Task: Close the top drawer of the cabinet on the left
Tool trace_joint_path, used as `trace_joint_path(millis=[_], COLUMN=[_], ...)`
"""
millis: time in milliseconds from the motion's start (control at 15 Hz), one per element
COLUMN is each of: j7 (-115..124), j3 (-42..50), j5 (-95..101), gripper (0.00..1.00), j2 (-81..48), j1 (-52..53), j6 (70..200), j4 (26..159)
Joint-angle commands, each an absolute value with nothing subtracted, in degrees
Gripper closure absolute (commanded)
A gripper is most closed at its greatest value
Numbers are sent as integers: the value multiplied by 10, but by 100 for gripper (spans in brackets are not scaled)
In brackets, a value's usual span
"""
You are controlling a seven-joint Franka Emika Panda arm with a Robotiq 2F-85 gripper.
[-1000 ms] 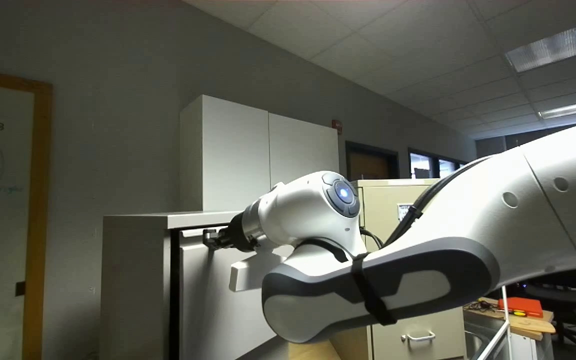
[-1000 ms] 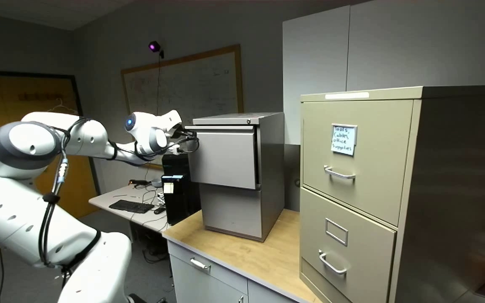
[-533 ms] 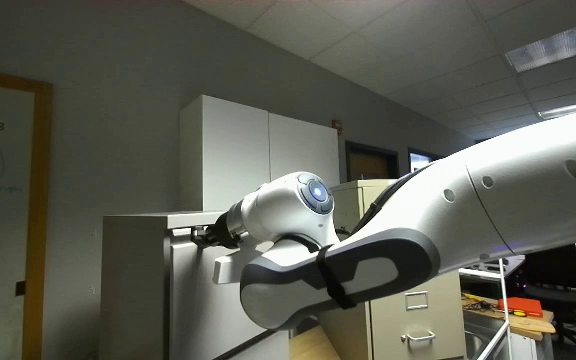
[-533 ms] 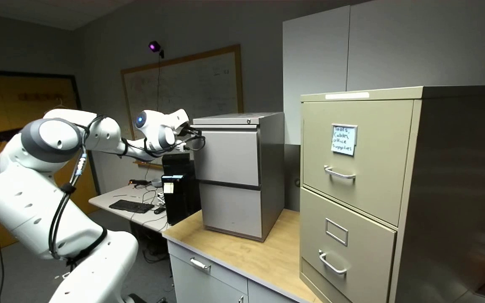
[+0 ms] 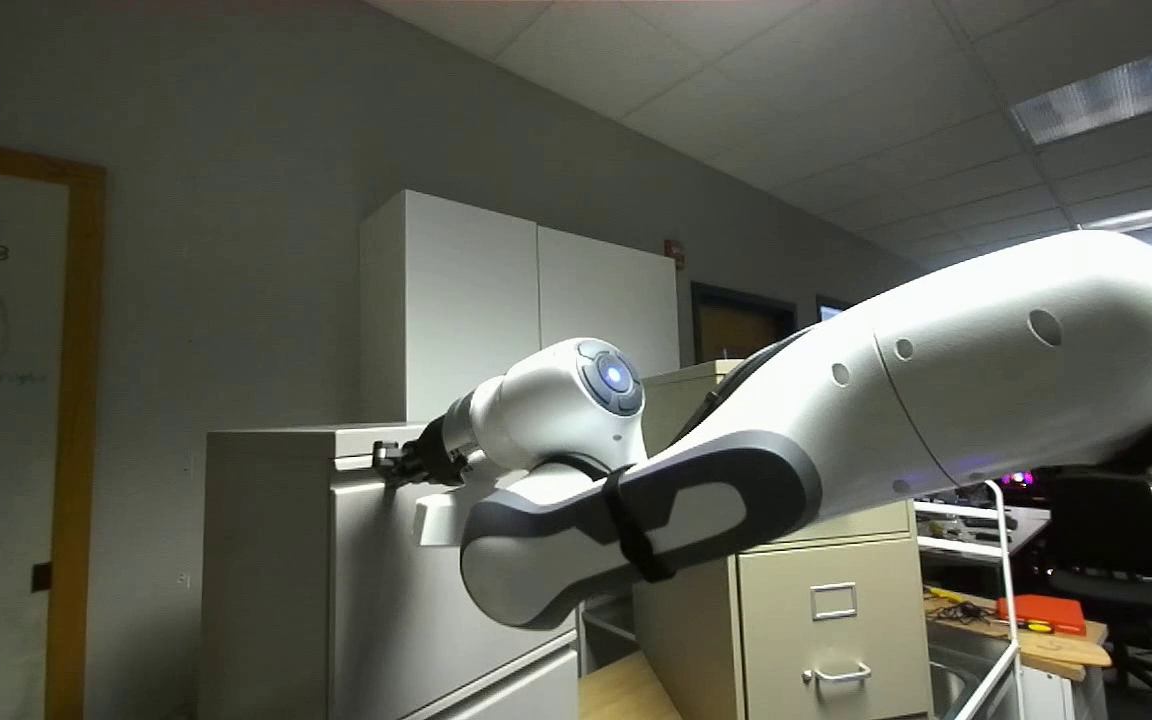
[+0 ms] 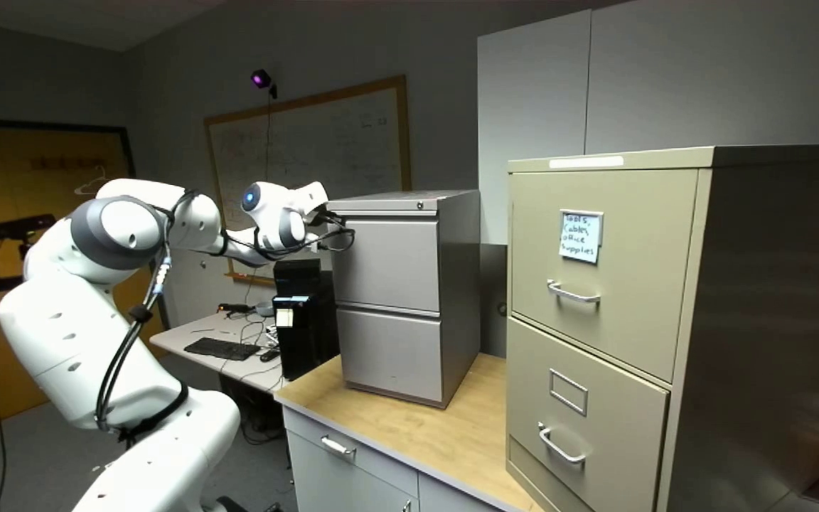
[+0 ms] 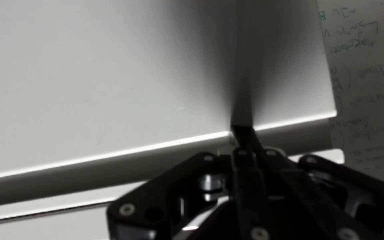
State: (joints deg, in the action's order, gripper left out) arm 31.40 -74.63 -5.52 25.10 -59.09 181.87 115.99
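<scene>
The low white-grey cabinet (image 6: 461, 299) stands on a wooden counter; its plain side also shows in an exterior view (image 5: 266, 570). The top drawer (image 6: 388, 263) has a flat front that sits flush with the cabinet and level with the lower drawer (image 6: 392, 355). The drawer front also shows in an exterior view (image 5: 376, 610) and fills much of the wrist view (image 7: 78, 83). My gripper (image 7: 242, 128) is shut and holds nothing. Its tips are against or very close to the drawer front's upper edge, toward one corner. The gripper also shows in both exterior views (image 5: 383, 460) (image 6: 335, 219).
A taller beige filing cabinet (image 6: 601, 235) stands beside the low cabinet on the counter side (image 6: 395, 419). A white two-door cupboard (image 5: 471, 310) hangs on the wall behind. A desk with a keyboard (image 6: 223, 348) and a black computer case (image 6: 303, 348) lies on the far side.
The top drawer has slid from partly out to flush with the cabinet, and the dark gap behind its front is gone. My arm and gripper have moved forward with it.
</scene>
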Motion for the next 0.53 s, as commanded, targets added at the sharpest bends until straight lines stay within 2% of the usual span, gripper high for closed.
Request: trace_joint_path(millis=[0,467], j7=[287,294], j3=[-784,-769], j5=[-64,-80], gripper=[100,100], j2=[211,204], j1=[-626,-603], j6=[1812,1798], j4=[1132,1154])
